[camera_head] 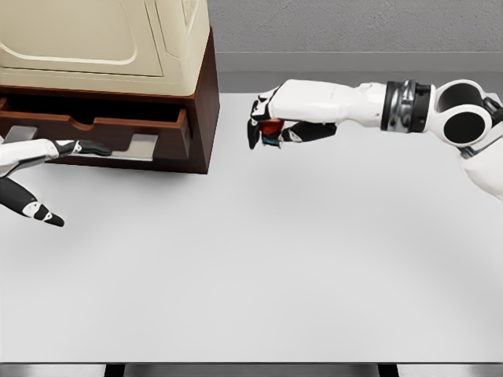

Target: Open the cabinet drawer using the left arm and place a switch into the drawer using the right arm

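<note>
Small red switch (271,127): gripped in right hand (271,126), one o'clock.
Dark brown wooden cabinet drawer (94,126): ajar, ten o'clock.
Left hand (35,177): fingers spread, empty.

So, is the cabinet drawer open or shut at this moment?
Open. The drawer stands pulled out from the cabinet, with a dark gap above its front; the left hand is by it.

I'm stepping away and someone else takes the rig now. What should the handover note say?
Left robot hand: open, holding nothing, at the left edge in front of the drawer.
Right robot hand: shut on the switch, right of the cabinet, over the table.
Done: drawer pulled open, switch picked up.
Left: carry the switch over the drawer and release it inside.
</note>
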Controlling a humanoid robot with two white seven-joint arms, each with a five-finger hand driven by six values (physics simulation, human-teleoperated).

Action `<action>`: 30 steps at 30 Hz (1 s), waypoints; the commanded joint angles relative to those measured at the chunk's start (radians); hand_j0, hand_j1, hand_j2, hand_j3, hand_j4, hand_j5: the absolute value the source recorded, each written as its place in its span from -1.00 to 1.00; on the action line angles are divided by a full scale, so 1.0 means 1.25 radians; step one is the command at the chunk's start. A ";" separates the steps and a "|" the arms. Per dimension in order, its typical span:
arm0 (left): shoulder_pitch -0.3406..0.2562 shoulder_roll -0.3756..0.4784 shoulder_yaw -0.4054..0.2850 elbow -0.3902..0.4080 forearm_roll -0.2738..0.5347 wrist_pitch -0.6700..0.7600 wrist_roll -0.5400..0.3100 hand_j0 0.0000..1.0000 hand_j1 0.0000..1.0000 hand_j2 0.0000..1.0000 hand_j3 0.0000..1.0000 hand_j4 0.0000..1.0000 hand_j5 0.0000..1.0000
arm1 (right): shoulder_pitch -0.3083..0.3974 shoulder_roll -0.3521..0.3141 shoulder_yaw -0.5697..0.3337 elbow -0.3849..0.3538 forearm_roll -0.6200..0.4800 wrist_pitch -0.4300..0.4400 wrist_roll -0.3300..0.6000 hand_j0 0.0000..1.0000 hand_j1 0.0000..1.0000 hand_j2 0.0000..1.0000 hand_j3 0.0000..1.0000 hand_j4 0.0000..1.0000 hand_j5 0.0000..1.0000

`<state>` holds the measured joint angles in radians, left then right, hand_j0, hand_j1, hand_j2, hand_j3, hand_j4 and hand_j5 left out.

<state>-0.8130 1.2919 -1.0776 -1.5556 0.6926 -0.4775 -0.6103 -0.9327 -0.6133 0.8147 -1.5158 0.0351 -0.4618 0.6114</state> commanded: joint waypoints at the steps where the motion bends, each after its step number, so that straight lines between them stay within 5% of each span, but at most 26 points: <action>1: 0.000 0.011 -0.002 -0.004 -0.017 0.002 0.000 1.00 1.00 1.00 1.00 1.00 1.00 | 0.000 0.002 0.001 0.000 -0.005 0.003 0.000 -0.08 -0.08 -0.08 -0.08 -0.08 -0.08; 30: 0.012 0.035 -0.001 -0.048 -0.017 0.022 0.000 1.00 1.00 1.00 1.00 1.00 1.00 | -0.029 0.034 0.007 -0.002 -0.005 0.020 0.000 -0.07 -0.07 -0.07 -0.07 -0.07 -0.07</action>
<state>-0.7961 1.3338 -1.0728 -1.6115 0.6985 -0.4524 -0.6072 -0.9725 -0.5715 0.8247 -1.5184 0.0349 -0.4410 0.6114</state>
